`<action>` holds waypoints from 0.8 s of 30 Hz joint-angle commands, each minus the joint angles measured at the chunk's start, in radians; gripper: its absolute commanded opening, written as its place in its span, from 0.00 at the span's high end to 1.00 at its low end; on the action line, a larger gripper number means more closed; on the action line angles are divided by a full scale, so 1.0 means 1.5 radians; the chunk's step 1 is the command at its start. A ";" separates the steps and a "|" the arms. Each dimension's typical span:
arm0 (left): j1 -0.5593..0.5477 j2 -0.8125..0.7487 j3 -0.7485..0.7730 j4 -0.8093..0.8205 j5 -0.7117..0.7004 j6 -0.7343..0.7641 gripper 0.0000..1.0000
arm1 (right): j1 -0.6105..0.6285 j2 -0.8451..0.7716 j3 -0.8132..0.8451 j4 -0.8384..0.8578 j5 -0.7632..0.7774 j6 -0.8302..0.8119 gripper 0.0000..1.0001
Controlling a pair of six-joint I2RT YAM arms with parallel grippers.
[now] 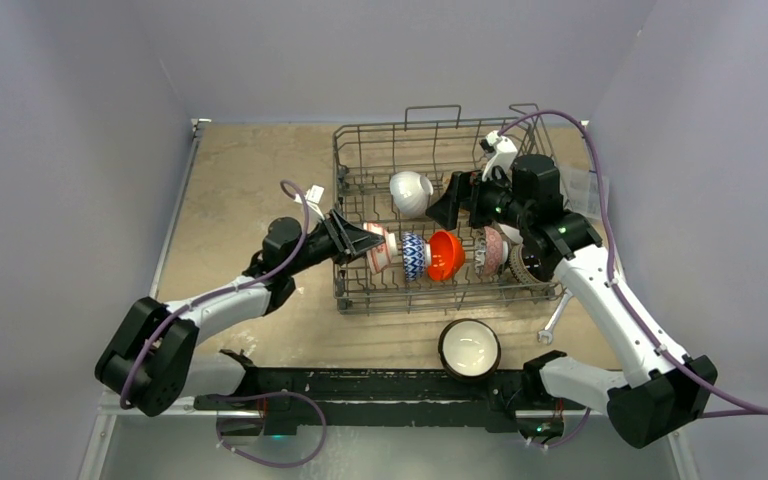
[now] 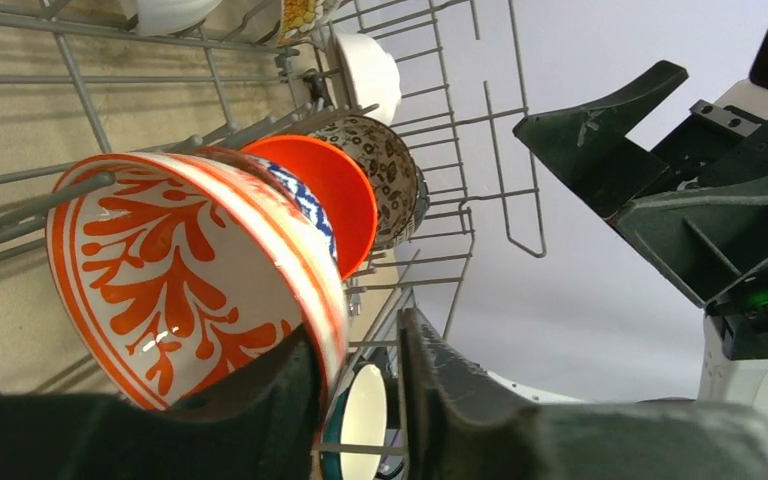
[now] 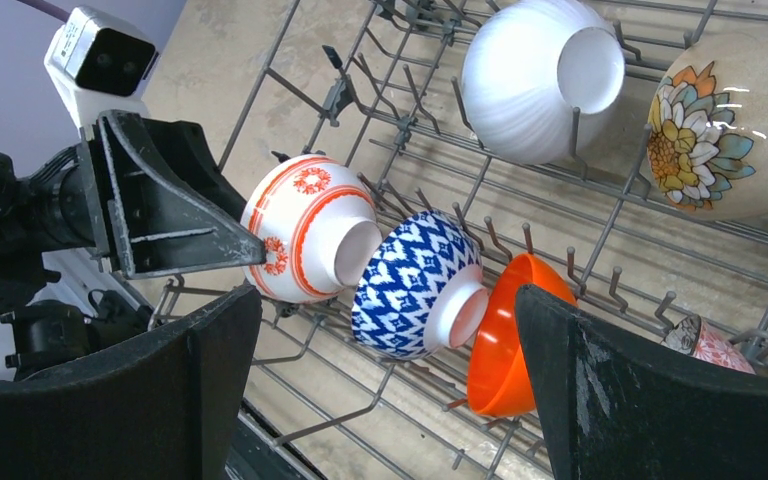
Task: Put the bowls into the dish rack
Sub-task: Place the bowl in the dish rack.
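Note:
The dish rack (image 1: 354, 180) holds a row of bowls on edge: red-patterned (image 1: 381, 248), blue-patterned (image 1: 413, 255), bright orange (image 1: 446, 255) and two more to the right. A white bowl (image 1: 410, 193) lies behind them. My left gripper (image 2: 358, 330) straddles the red-patterned bowl's (image 2: 170, 270) rim, one finger on its outside and the other a little apart inside. My right gripper (image 3: 388, 300) hangs wide open above the blue-patterned (image 3: 410, 285) and orange (image 3: 500, 345) bowls, holding nothing. A dark bowl with cream inside (image 1: 469, 347) sits on the table before the rack.
A floral beige bowl (image 3: 730, 130) lies beside the white bowl (image 3: 540, 75) at the rack's back. A small metal piece (image 1: 552, 322) lies on the table by the rack's front right corner. Walls close in left, right and behind.

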 commanded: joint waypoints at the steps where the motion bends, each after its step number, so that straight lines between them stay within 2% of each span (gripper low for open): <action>1: 0.002 -0.032 0.035 -0.089 -0.002 0.063 0.63 | -0.002 0.001 0.005 0.008 0.008 -0.013 0.01; 5: 0.002 -0.044 0.055 -0.140 -0.006 0.094 0.49 | -0.002 0.001 0.006 0.009 0.007 -0.013 0.01; 13: 0.002 -0.055 0.123 -0.292 -0.031 0.183 0.45 | -0.002 -0.002 0.005 0.007 0.007 -0.013 0.01; 17: 0.002 -0.053 0.161 -0.370 -0.054 0.236 0.48 | -0.002 -0.004 0.005 0.007 0.007 -0.013 0.01; 24: 0.001 -0.029 0.173 -0.381 -0.045 0.259 0.68 | -0.002 -0.001 0.000 0.011 0.001 -0.012 0.01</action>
